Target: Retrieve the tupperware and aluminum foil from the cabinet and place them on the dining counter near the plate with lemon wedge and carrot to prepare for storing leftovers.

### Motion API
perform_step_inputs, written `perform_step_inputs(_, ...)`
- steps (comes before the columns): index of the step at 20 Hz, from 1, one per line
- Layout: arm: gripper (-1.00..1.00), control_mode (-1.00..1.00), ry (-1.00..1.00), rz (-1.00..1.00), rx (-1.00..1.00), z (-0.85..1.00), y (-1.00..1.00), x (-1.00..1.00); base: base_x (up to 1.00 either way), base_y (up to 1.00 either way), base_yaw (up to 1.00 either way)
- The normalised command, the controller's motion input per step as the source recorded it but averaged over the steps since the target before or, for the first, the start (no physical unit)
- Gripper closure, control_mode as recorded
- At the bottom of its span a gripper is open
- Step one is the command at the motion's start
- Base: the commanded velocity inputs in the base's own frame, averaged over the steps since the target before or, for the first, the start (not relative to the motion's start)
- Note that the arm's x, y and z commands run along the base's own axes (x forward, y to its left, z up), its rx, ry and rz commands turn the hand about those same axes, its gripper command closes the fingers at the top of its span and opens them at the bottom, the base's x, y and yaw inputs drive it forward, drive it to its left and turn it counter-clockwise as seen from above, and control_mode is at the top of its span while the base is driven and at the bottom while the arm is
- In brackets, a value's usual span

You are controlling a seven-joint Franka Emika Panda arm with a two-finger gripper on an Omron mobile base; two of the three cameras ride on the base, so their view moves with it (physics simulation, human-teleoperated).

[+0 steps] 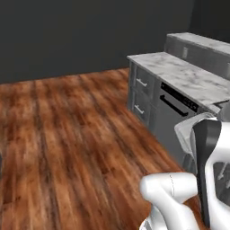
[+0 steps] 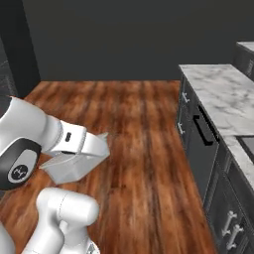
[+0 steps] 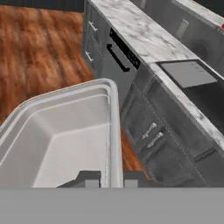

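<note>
Clear, smooth plastic for the tupperware [image 3: 65,135], pale and faintly glossy along its wide rim. Below it, reddish-brown wood-plank floor [image 1: 67,134], streaked grain, dull sheen. Beside the floor, white-grey veined marble worktop [image 2: 223,99], polished-looking, over matt grey cabinet fronts [image 1: 143,96] with small metallic handles. Glossy white shell on the arm [image 2: 30,129].

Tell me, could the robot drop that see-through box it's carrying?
Maybe. The gripper pinches the tupperware only by one thin rim wall, so the tub might tilt or slip while it travels high above the wooden floor. It might also bump the marble worktop close beside it.
</note>
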Motion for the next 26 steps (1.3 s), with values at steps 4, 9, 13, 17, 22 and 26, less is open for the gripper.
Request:
perform_step_inputs(4, 1.0, 1.0, 0.0, 0.0, 0.0, 0.0, 0.0, 0.0, 1.0, -0.47, 0.61)
perform_step_inputs(9, 1.0, 1.0, 0.0, 0.0, 0.0, 0.0, 0.0, 0.0, 1.0, -0.66, 0.39)
perform_step_inputs(13, 1.0, 1.0, 0.0, 0.0, 0.0, 0.0, 0.0, 0.0, 1.0, -0.7, 0.1)
perform_step_inputs(17, 1.0, 1.0, 0.0, 0.0, 0.0, 0.0, 0.0, 0.0, 1.0, -0.47, -0.01)
perform_step_inputs(22, 1.0, 1.0, 0.0, 0.0, 0.0, 0.0, 0.0, 0.0, 1.0, -0.09, -0.06)
perform_step_inputs(26, 1.0, 1.0, 0.0, 0.0, 0.0, 0.0, 0.0, 0.0, 1.0, 0.06, -0.06)
